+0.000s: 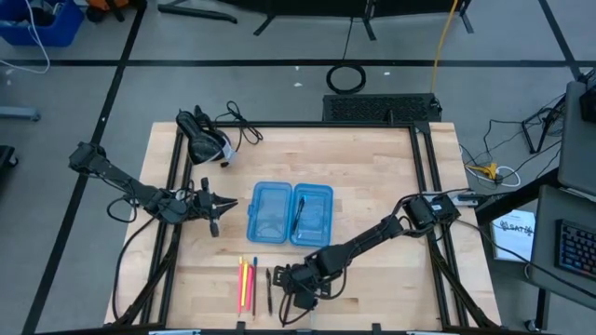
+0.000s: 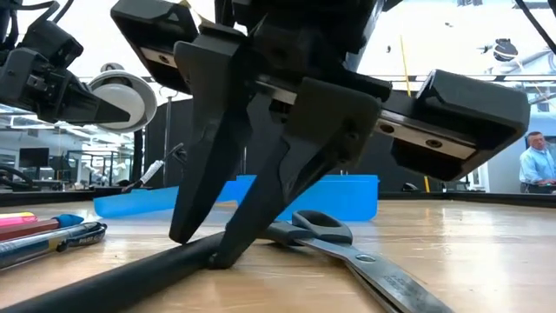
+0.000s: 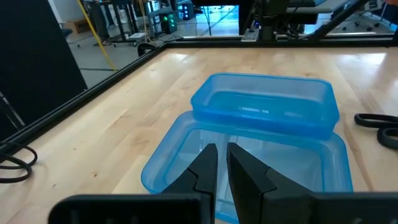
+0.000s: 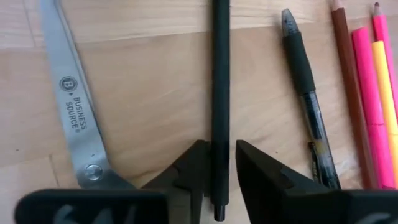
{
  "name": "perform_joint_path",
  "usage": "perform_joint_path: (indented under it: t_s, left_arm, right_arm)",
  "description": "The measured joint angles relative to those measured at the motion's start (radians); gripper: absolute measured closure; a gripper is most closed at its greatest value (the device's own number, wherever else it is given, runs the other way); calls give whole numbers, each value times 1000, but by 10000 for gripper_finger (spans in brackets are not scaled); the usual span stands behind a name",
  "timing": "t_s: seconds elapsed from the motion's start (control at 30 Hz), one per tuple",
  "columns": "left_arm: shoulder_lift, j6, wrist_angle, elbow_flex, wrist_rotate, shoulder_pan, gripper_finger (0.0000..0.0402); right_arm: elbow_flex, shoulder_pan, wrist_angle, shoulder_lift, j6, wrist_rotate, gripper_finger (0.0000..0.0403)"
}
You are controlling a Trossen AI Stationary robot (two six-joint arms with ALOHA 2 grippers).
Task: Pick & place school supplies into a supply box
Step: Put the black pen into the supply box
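The supply box [image 1: 291, 214] lies open at mid-table, and a dark pen [image 1: 300, 212] rests in its right half. My right gripper [image 1: 300, 282] stands near the table's near edge, part open around a thin black pen [image 4: 220, 93]. Beside that pen lie the scissors [image 4: 71, 112], a black grip pen [image 4: 306, 93], a brown pencil [image 4: 347, 81] and pink and yellow pens [image 4: 373, 106], all flat on the wood. My left gripper [image 1: 216, 207] hovers left of the box, slightly open and holding nothing, and looks into the box [image 3: 267, 118]. My right gripper has the thin black pen loose between its two fingers [image 4: 194, 168], close to one end [image 4: 219, 208]. The fingers come from above, pointing down, and lie across the pen. The pen [image 2: 130, 278] lies flat on the table under the fingertips.
A black handheld device with a coiled cable [image 1: 207, 138] sits at the far left corner. Black frame rails [image 1: 424, 186] run along the table's sides. The scissors' handle loops [image 2: 317, 226] lie right beside my right fingers. A person [image 2: 537, 165] stands far off in the room.
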Motion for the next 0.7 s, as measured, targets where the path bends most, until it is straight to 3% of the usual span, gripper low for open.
perform_joint_path:
  t_s: [0.23, 0.53, 0.7]
  left_arm:
    - [0, 53, 0, 0, 0, 0, 360]
    - [0, 46, -18, 0, 3, 0, 360]
    - [0, 41, -17, 0, 32, 0, 360]
  right_arm:
    - [-1, 16, 49, -40, 57, 124, 296]
    - [0, 17, 105, -101, 170, 110, 294]
    - [1, -4, 119, -99, 205, 40, 296]
